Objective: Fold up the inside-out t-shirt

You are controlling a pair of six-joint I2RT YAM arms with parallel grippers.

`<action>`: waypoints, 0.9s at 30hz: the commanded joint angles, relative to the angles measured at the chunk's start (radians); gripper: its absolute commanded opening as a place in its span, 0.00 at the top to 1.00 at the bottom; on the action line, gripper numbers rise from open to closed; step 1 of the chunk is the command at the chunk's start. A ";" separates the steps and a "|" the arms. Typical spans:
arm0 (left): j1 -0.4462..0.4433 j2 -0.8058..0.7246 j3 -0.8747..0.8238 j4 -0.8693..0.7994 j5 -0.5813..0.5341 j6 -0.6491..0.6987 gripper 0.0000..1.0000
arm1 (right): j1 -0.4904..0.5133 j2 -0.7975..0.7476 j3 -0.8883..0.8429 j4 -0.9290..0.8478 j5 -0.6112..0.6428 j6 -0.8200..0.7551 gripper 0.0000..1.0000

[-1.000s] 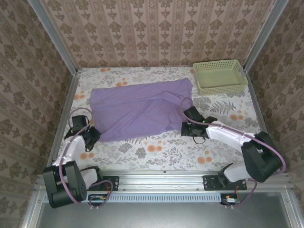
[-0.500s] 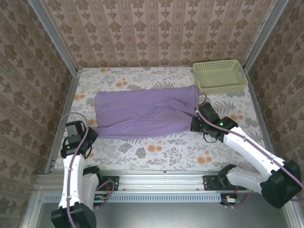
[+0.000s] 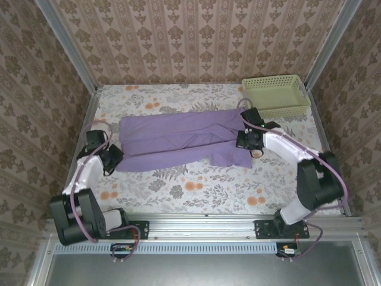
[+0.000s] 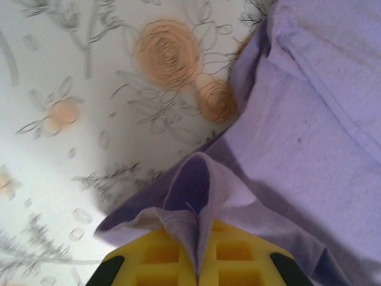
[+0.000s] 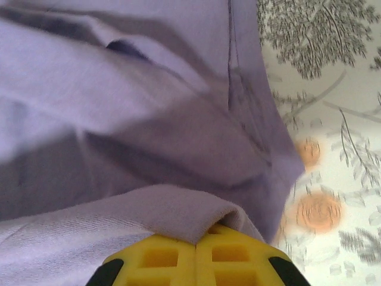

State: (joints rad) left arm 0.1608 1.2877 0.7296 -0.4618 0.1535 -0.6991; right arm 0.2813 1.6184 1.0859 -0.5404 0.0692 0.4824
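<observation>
The inside-out t-shirt is lavender and lies stretched left to right across the floral table, with a loose flap at its near right. My left gripper sits at the shirt's near-left corner. Its yellow jaws are shut, and a fold of the purple fabric is pinched between them. My right gripper is at the shirt's right end. There too the jaws are shut on a folded edge of the cloth, which drapes over the fingertips.
A pale green mesh basket stands at the far right corner, just behind my right arm. The floral tablecloth shows bare along the near side. Patterned walls and metal frame rails close in the table on three sides.
My right gripper has carried the shirt's right end away from me, toward the basket. My left gripper has shifted up and away from me with its corner. The shirt now lies narrower, with a flap at near right.
</observation>
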 commanded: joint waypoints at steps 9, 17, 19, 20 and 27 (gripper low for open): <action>-0.093 0.159 0.118 0.035 -0.031 0.036 1.00 | -0.029 -0.153 -0.115 0.035 -0.041 -0.048 0.46; -0.093 0.161 0.094 0.061 -0.029 0.032 1.00 | -0.040 -0.240 -0.327 0.092 -0.061 0.005 0.44; -0.093 0.165 0.092 0.061 -0.028 0.033 1.00 | -0.045 -0.201 -0.336 0.129 -0.099 0.012 0.44; -0.093 0.165 0.090 0.060 -0.024 0.033 1.00 | -0.044 -0.178 -0.335 0.147 -0.119 0.014 0.46; -0.095 0.142 0.073 0.077 0.004 0.046 1.00 | -0.035 -0.137 -0.342 0.167 -0.112 0.040 0.63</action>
State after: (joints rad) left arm 0.0669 1.4628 0.8223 -0.4011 0.1360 -0.6804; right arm 0.2424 1.4937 0.7547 -0.3946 -0.0460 0.4988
